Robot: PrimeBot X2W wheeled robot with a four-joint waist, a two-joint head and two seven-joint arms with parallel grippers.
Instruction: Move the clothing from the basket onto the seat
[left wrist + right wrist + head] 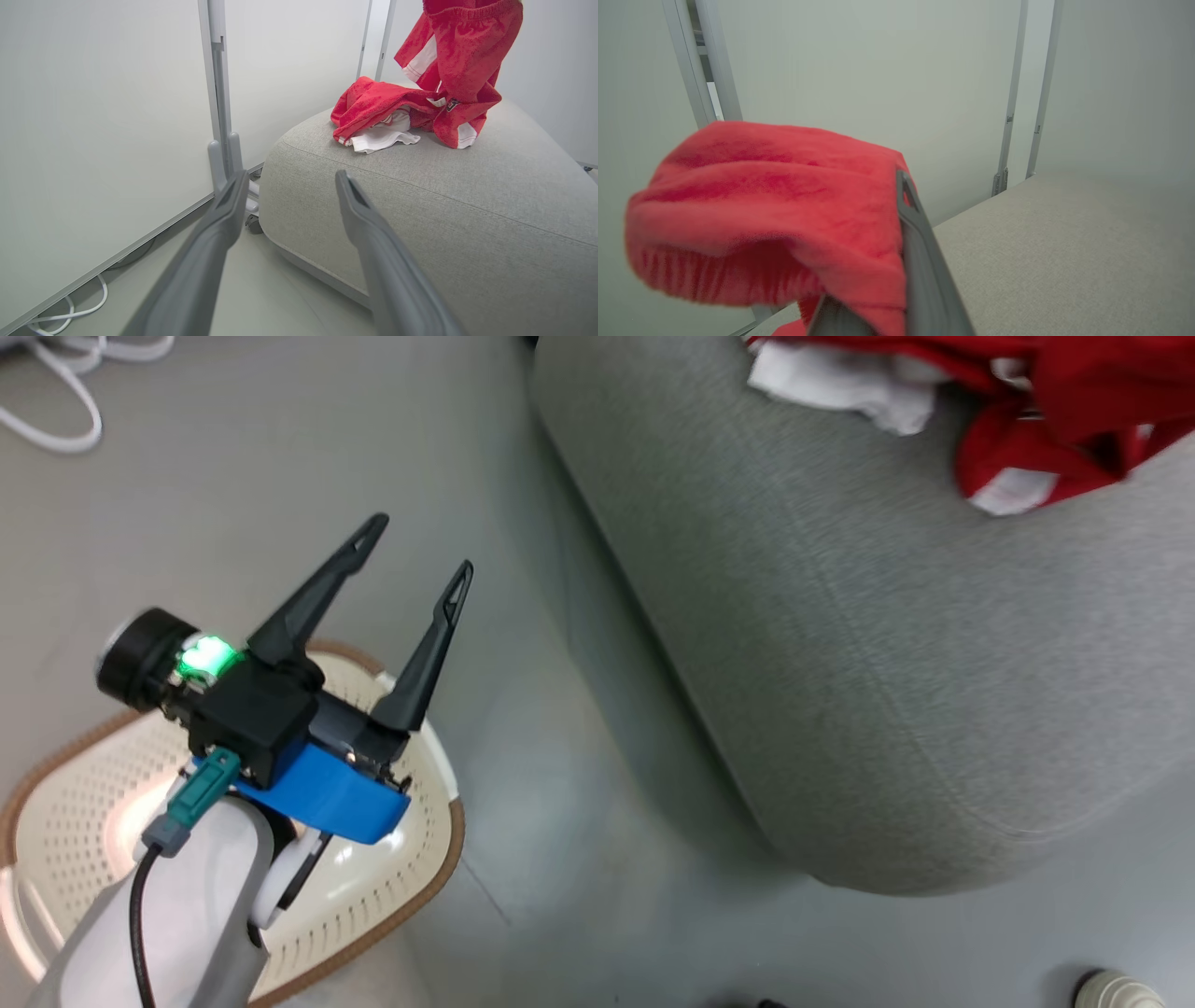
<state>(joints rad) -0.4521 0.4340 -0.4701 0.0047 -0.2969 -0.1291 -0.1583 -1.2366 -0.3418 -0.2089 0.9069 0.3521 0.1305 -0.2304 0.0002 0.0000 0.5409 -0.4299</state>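
One garment [373, 109] on seat [467, 196]; right tool [903, 186] clamps 2nd garment [761, 200]; left tool [421, 543] spread.

Nothing readable anywhere I'm looking right now. There's a small dark tag [452, 105] on the red clothing [467, 56] in my left wrist view, but its marking is too tiny to make out.
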